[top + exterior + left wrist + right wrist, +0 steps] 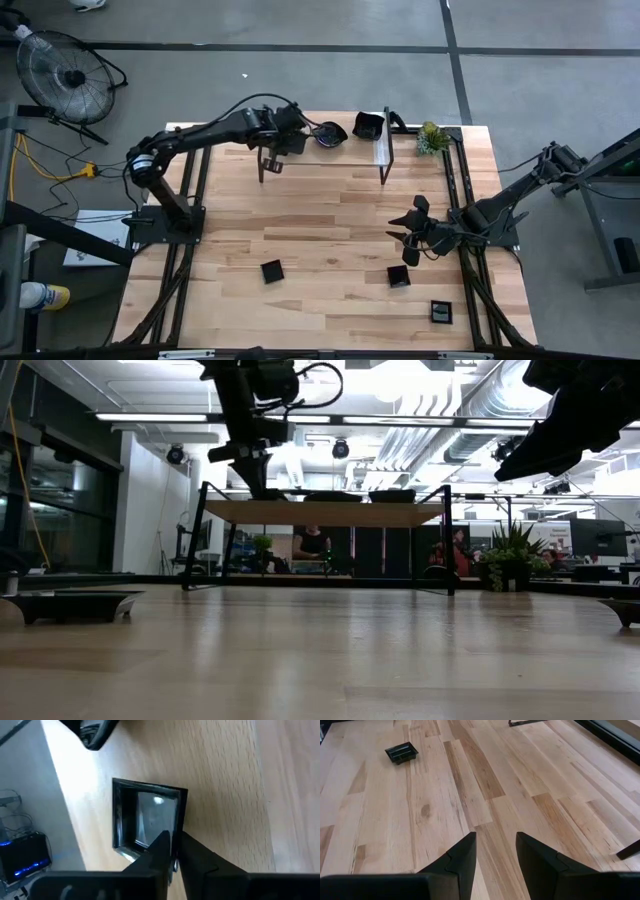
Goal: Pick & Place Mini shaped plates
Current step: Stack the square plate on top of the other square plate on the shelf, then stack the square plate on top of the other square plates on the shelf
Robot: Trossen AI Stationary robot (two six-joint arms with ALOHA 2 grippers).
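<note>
The left tool [285,142] reached over a raised shelf [325,150] at the far edge of the counter [330,230]. In the left wrist view its fingers [165,851] stood nearly together astride the near rim of a square plate [148,821] that lay flat on the shelf's pale wood. Whether they were clamped on that rim or just letting go, I cannot tell. In the high view two plates showed on the shelf: a rounded one [331,134] right at the left tool and a squarer one [368,125] just beside it, toward the plant [432,139].

The right tool [412,232] hung over the counter's right half, fingers apart and empty in its wrist view. Ahead of it, across bare wood, sat a small plate [401,752], well apart from the fingertips.

Three more plates lay on the near part of the counter: one left of centre [271,270], one [398,276] just beside the right tool on its near side, and one [441,312] near the front right corner.

The relation that matters is this: every loose plate lay on the near side, far from the left tool and two of them close to the right one. The right arm was plainly the nearer, with the plate beside it only a short reach away. Its rim ran roughly square to the counter edge, so a grip on one side wall looked likely to serve.
</note>
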